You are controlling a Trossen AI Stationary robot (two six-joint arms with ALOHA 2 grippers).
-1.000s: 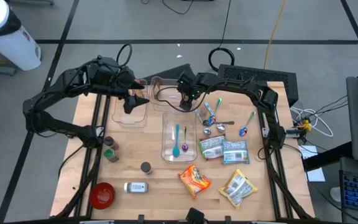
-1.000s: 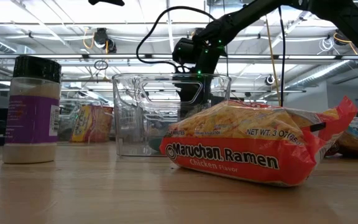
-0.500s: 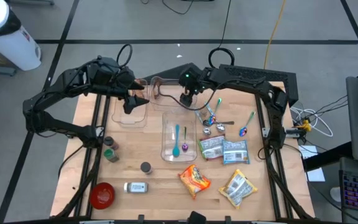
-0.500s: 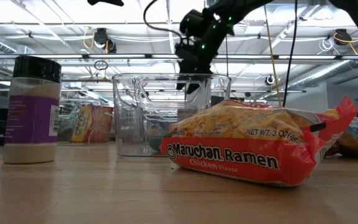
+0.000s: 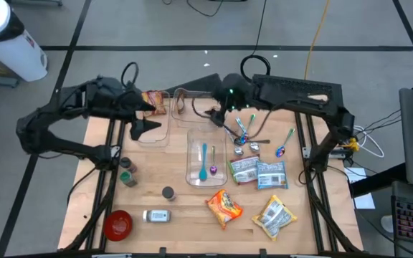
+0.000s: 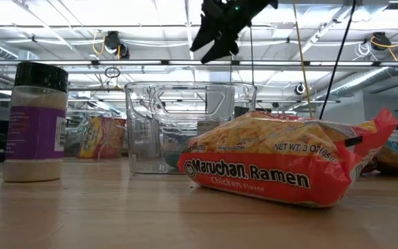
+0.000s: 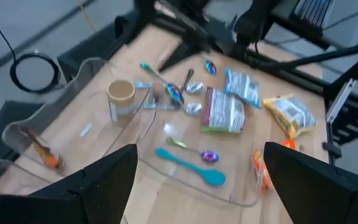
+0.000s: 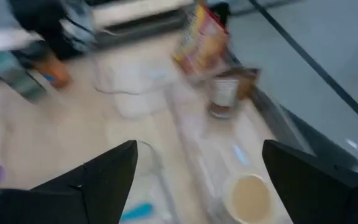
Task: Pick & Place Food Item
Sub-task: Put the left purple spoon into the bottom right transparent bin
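An orange Maruchan ramen packet [image 5: 224,206] [image 6: 282,162] lies flat on the table near the front. A yellow packet [image 5: 274,217] lies to its right, and two green-and-blue packets [image 5: 258,173] lie behind them. Another ramen packet [image 5: 155,102] stands at the far edge. A clear container [image 5: 206,159] in the middle holds a teal spoon [image 7: 191,169]. My left gripper [image 5: 136,129] [image 7: 197,152] hovers open over the clear bin [image 5: 151,130] at the far left. My right gripper [image 5: 217,117] [image 6: 213,45] [image 8: 199,149] hangs open high above the far middle. Neither holds anything.
A paper cup [image 7: 121,93] stands in a clear bin at the far edge. Loose spoons [image 5: 248,133] lie right of centre. A spice jar [image 6: 36,121], small bottles [image 5: 127,172] and a red bowl [image 5: 117,224] occupy the near left. Bare wood shows between the jar and the ramen packet.
My right gripper has risen from beside the clear container's wall to well above it, tipping from steeply down toward level, still open. My left gripper has drawn back toward the table's left edge, still open. Nothing on the table has moved.
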